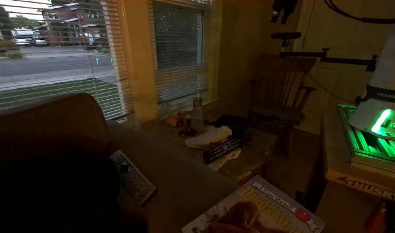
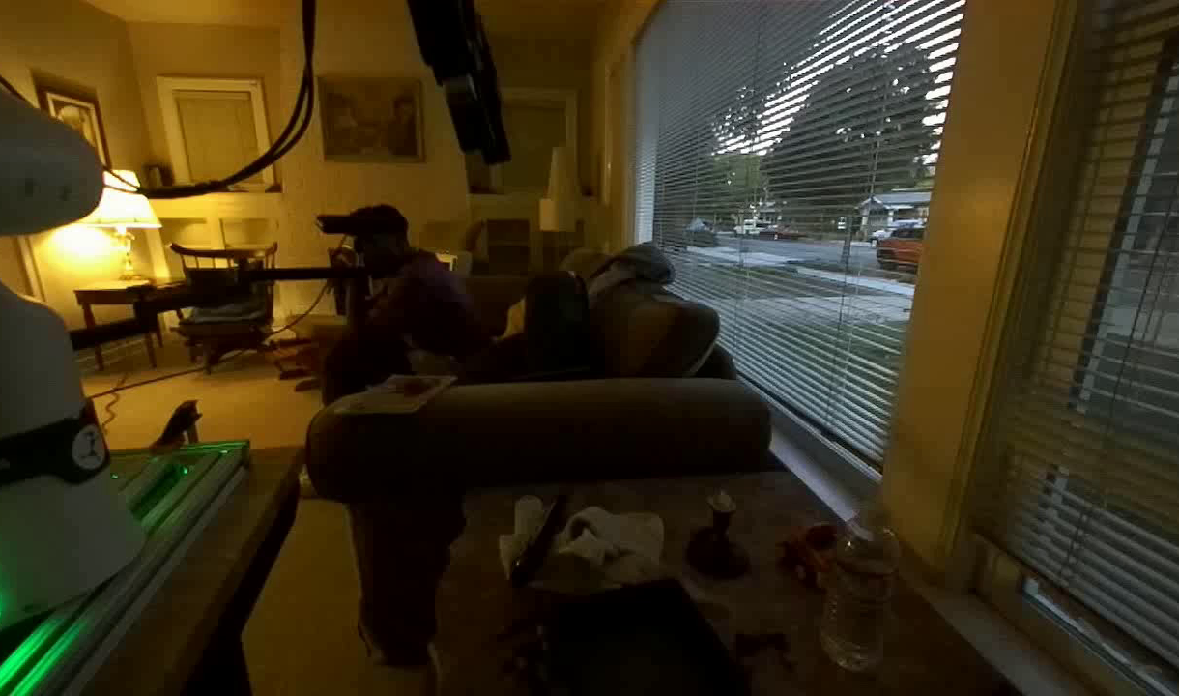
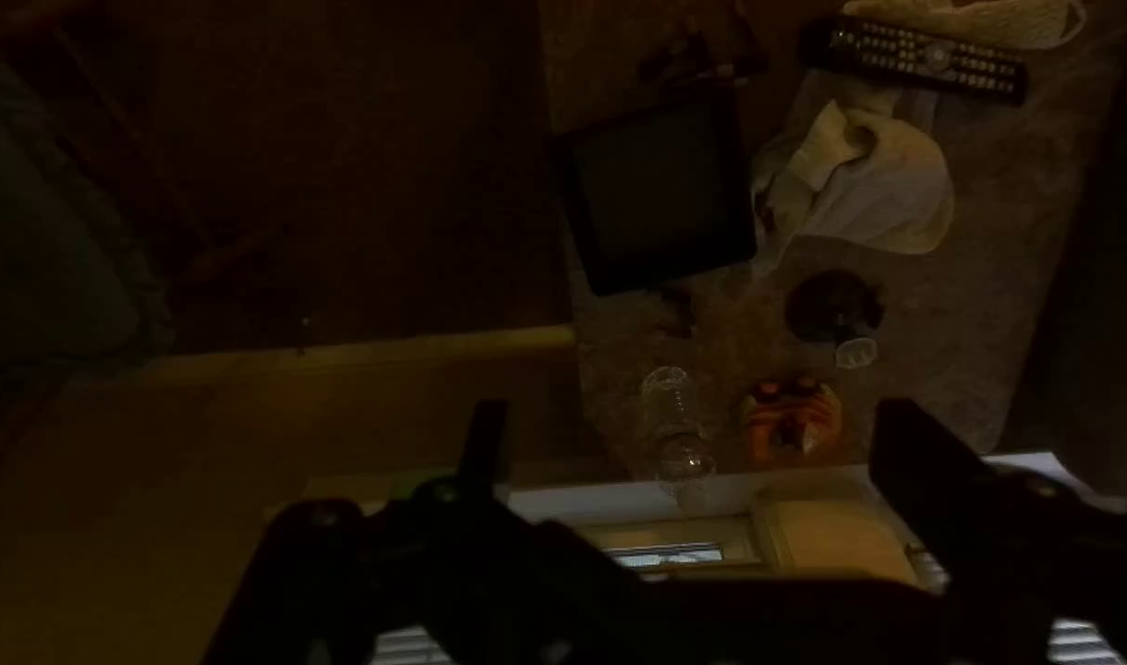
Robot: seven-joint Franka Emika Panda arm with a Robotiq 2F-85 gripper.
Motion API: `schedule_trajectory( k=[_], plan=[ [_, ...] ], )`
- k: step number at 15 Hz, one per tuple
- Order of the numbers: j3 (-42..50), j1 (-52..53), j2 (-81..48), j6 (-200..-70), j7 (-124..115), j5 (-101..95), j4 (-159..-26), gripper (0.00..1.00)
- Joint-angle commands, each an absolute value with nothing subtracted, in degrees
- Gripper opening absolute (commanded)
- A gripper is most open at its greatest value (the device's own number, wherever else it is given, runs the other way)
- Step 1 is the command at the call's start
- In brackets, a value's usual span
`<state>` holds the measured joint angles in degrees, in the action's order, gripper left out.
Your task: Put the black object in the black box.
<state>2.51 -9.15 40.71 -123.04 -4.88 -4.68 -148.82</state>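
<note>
The remote control (image 3: 922, 58) lies well below the tool (image 3: 693, 434) (jaws wide apart, unloaded); the black box (image 3: 656, 189) appears empty.

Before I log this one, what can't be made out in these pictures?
Black rectangular box: near end cut off by the bottom edge in an exterior view.
Small dark item beside it: too dark to identify in the wrist view.
Black two-fingered gripper: top cut off by the upper edge in an exterior view.

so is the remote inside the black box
No, the wrist view shows the remote lying outside the black box, a gap between them.
</note>
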Motion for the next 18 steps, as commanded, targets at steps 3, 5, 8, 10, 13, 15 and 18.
schedule_trajectory(
  k=[3, 5, 8, 10, 13, 15, 18],
  plan=[
    [2.73, -8.90, 40.70, -122.82, -5.00, -4.85, -148.66, 1.00],
    [2.73, -8.90, 40.70, -122.82, -5.00, -4.85, -148.66, 1.00],
    [2.73, -8.90, 40.70, -122.82, -5.00, -4.85, -148.66, 1.00],
    [2.73, -8.90, 40.70, -122.83, -5.00, -4.85, -148.66, 1.00],
    [2.27, -9.55, 35.19, -130.09, -6.62, -5.46, -148.22, 1.00],
    [2.18, -9.69, 30.67, -137.10, -5.72, -6.46, -148.07, 1.00],
    [2.29, -9.94, 21.55, -142.80, -4.74, -7.06, -145.51, 1.00]
  ],
)
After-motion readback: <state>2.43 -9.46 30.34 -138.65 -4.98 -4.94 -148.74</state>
